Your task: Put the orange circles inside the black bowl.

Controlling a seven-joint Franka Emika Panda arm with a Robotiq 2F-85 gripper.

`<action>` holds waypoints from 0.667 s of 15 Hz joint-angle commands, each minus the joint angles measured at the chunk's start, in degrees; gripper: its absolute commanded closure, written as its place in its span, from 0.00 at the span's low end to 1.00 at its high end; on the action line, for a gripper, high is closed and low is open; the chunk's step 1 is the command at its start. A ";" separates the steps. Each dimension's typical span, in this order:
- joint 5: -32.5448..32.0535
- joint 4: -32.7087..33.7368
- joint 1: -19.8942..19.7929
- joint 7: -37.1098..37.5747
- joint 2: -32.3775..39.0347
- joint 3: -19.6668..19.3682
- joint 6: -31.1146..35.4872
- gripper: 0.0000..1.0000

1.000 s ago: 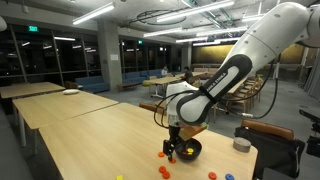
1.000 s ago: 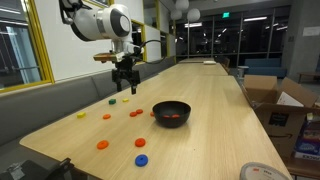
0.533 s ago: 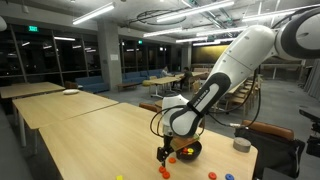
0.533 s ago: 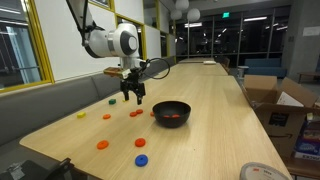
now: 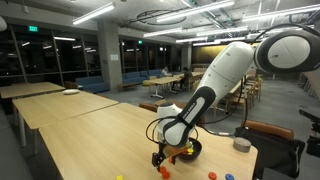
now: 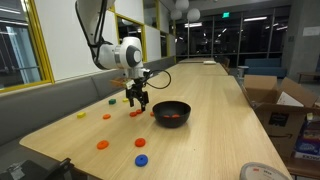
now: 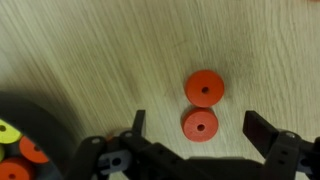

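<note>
The fingers (image 7: 258,128) are spread wide and empty, hanging low over the tabletop (image 7: 90,50) just beside the black bowl (image 7: 35,115). A pair of orange discs (image 7: 200,125) lies beneath them. In the wrist view the nearer disc sits between the two fingers, and the second disc lies right against it on the far side, touching or nearly so.

To pick well, I judge the fingers should come straight down so they straddle only the nearer disc, then close gently. The disc is thin and flat, so the tips need to reach the wood or they will slide over it. The neighbouring disc could get nudged away.

The bowl holds what look like two more orange discs, plus a yellow piece (image 7: 8,130). In an exterior view, further loose discs (image 6: 102,144) lie on the tabletop, well apart from the bowl.
</note>
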 commanded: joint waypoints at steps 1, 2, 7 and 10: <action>0.31 3.57 3.85 3.71 3.44 -2.72 1.61 0.00; 0.14 3.98 4.58 4.57 4.02 -3.24 1.96 0.00; -0.96 3.63 8.27 9.09 5.11 -6.69 6.19 0.00; -1.12 2.65 9.65 10.76 4.88 -8.35 8.50 0.00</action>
